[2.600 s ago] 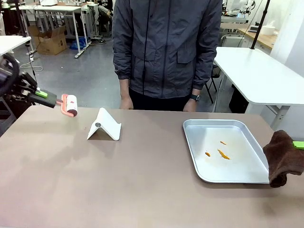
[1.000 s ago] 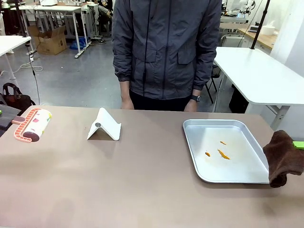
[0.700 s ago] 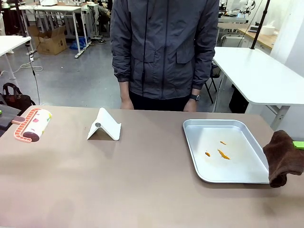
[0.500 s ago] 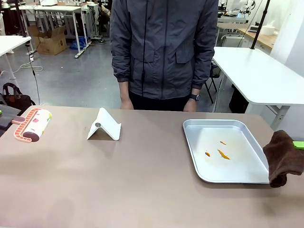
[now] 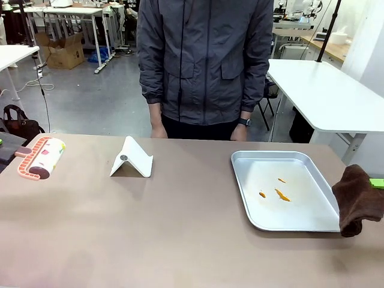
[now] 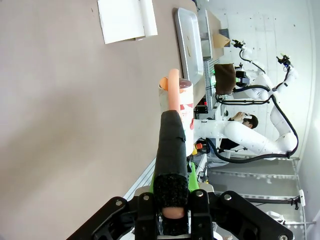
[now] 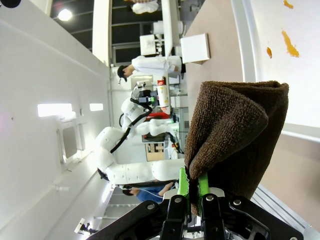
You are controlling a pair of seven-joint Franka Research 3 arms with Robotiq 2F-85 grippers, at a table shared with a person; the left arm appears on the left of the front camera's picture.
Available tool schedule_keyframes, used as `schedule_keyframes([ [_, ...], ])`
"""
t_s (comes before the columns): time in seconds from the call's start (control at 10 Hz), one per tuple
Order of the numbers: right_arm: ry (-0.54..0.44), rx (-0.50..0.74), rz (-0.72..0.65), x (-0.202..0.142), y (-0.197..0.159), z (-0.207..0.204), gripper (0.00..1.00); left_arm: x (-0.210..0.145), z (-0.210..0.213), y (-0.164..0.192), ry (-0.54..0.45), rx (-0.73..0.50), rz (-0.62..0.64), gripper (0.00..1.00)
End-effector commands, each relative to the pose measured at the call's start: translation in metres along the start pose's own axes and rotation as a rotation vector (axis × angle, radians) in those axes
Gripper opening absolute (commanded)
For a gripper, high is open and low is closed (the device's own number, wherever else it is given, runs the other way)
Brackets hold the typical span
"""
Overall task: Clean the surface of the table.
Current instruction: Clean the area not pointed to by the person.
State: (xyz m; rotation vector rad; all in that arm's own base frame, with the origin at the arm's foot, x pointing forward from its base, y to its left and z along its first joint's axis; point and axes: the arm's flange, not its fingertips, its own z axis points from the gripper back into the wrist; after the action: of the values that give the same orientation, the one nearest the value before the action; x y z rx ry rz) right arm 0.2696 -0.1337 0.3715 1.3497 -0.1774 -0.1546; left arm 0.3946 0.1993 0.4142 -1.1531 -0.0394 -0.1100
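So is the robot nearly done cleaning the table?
Hard to say. Done: some orange scraps lie in the metal tray. In hand: the left hand is shut on the handle of the lint roller, the right hand on a brown cloth beside the tray. Left: both tools are at the ends of the table, so wiping its middle looks yet to do.

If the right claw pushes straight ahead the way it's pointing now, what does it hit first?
Probably the silver metal tray: the right claw, shut on the brown cloth, aims at the tray's nearest rim close ahead, and the hanging cloth would touch it first. Depth is unclear.
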Motion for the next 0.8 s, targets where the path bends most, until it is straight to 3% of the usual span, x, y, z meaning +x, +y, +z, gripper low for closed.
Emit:
schedule_keyframes([
  [0.0,0.084,-0.128,0.032,0.025,0.025,-0.020,0.08,0.001,0.001,-0.004,-0.004,0.003,0.007,0.22],
  [0.3,0.228,-0.397,0.089,0.081,0.069,-0.058,0.08,0.001,0.001,-0.004,-0.004,0.003,0.007,0.22],
  [0.5,0.259,-0.610,0.147,0.112,0.081,-0.090,0.08,0.001,0.001,-0.004,-0.004,0.003,0.007,0.22],
  [0.7,0.226,-0.847,0.201,0.135,0.072,-0.122,0.08,0.001,0.001,-0.004,-0.004,0.003,0.007,0.22],
])
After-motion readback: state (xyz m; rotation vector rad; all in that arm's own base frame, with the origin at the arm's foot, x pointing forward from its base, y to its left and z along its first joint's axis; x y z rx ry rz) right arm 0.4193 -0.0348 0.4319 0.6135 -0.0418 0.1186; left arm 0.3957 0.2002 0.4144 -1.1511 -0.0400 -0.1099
